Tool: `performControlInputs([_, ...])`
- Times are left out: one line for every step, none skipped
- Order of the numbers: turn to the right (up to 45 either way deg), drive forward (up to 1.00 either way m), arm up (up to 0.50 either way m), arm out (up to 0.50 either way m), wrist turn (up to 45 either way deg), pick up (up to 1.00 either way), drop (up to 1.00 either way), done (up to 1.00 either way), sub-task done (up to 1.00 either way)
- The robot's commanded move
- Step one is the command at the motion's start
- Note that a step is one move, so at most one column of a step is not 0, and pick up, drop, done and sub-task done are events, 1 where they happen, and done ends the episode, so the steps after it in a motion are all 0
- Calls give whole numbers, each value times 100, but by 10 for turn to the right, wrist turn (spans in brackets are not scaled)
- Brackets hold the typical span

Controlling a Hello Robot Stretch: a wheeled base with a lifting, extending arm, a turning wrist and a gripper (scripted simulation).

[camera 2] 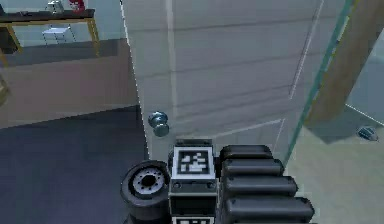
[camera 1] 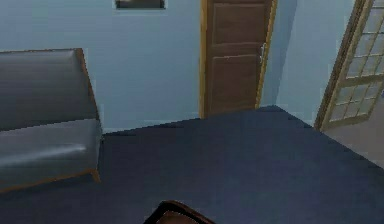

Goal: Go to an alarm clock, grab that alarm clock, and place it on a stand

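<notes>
Alarm clock in hand (camera 2: 146,186)? Cannot tell: hand low before white door (camera 2: 230,70), near knob (camera 2: 158,123), far end unclear.

arm (camera 2: 255,185): retracted, btm edge | gripper (camera 2: 148,186): at its left | hold: can't tell

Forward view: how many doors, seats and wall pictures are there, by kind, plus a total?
Doors: 2, a brown wooden door and a glass-paned door
Seats: 1, a grey sofa
Pictures: 1, a wall picture
Total: 4
</notes>
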Motion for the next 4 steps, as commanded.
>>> performControlInputs([300,0,0,0,0,0,0,0,0])
performControlInputs([0,50,0,0,0,0,0,0,0])
performControlInputs([0,10,0,0,0,0,0,0,0])
performControlInputs([390,0,0,0,0,0,0,0,0])
